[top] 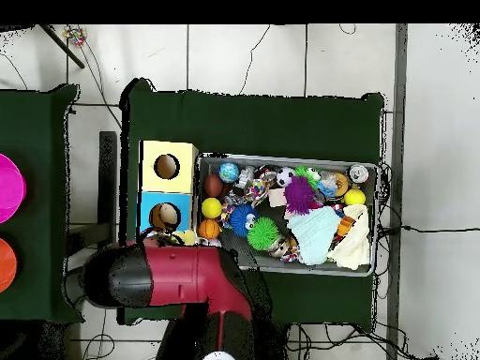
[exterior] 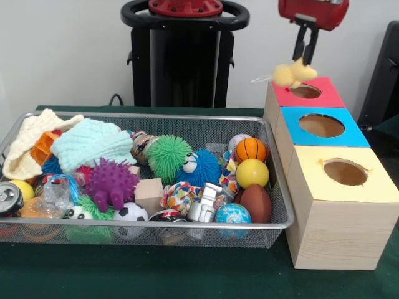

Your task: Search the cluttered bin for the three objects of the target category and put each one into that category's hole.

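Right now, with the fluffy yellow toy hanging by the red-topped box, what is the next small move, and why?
Probably shift slightly toward the round hole in the red top, then release. The gripper holds the fluffy yellow toy at the hole's left edge, not centred, so dropping now might catch the rim.

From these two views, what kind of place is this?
Probably a robot lab sorting station: a green-covered table on a tiled floor with loose cables, a wire-mesh bin of toys, three wooden boxes with round holes, and the hand holding a yellow fuzzy toy over the red-topped box.
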Robot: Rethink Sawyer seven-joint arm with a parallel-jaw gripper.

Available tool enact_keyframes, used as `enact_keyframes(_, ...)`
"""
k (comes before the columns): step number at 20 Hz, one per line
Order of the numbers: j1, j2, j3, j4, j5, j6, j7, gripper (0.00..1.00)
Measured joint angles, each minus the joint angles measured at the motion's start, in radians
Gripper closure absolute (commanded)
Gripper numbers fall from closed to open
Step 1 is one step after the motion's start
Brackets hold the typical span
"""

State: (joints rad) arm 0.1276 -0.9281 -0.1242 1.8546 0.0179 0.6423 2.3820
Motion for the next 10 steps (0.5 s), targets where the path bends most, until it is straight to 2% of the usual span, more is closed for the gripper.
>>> enact_keyframes(7,0.068,0.012,-0.049,0.0,0.04,0.0,0.045,1.0)
enact_keyframes(10,0.075,0.024,-0.058,0.002,0.059,0.0,0.053,1.0)
